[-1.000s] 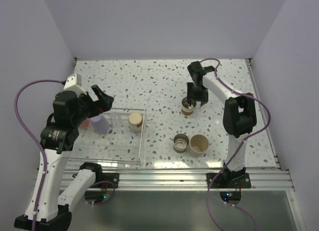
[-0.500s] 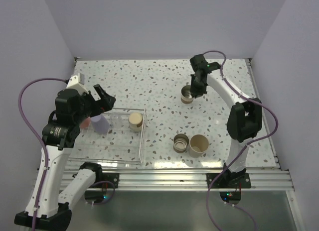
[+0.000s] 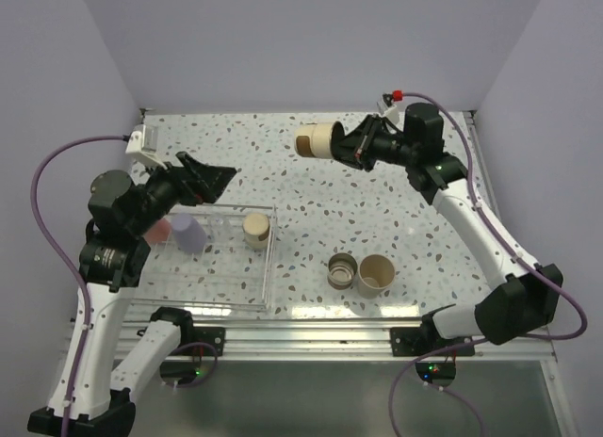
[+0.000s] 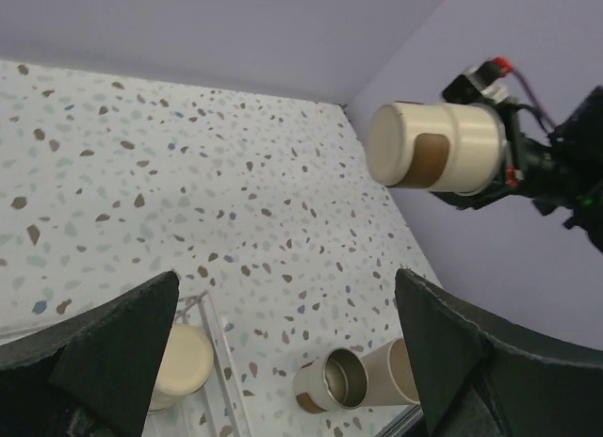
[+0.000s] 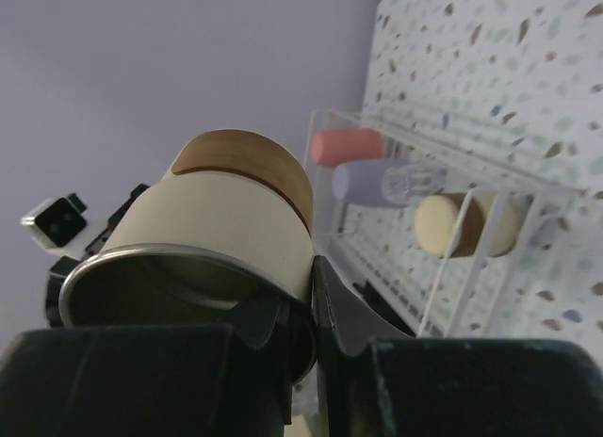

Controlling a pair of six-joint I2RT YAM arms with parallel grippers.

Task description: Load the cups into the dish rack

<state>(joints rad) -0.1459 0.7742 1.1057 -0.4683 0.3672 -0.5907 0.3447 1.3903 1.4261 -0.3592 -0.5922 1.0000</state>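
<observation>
My right gripper (image 3: 350, 148) is shut on the rim of a cream cup with a brown band (image 3: 315, 140) and holds it on its side, high above the far middle of the table. The cup fills the right wrist view (image 5: 236, 220) and also shows in the left wrist view (image 4: 438, 147). The clear dish rack (image 3: 268, 267) lies at the near left and holds a coral cup (image 3: 160, 230), a lavender cup (image 3: 188, 234) and a cream cup (image 3: 256, 228). My left gripper (image 3: 212, 178) is open and empty above the rack's far edge.
A metallic cup with a tan band (image 3: 342, 269) and a beige cup (image 3: 375, 274) stand touching near the front edge, right of the rack; both show in the left wrist view (image 4: 330, 382). Lilac walls close in the table on three sides.
My right gripper has lifted the banded cup off the table and swung it up and left, tipping it on its side. My left gripper has tilted upward and forward.
</observation>
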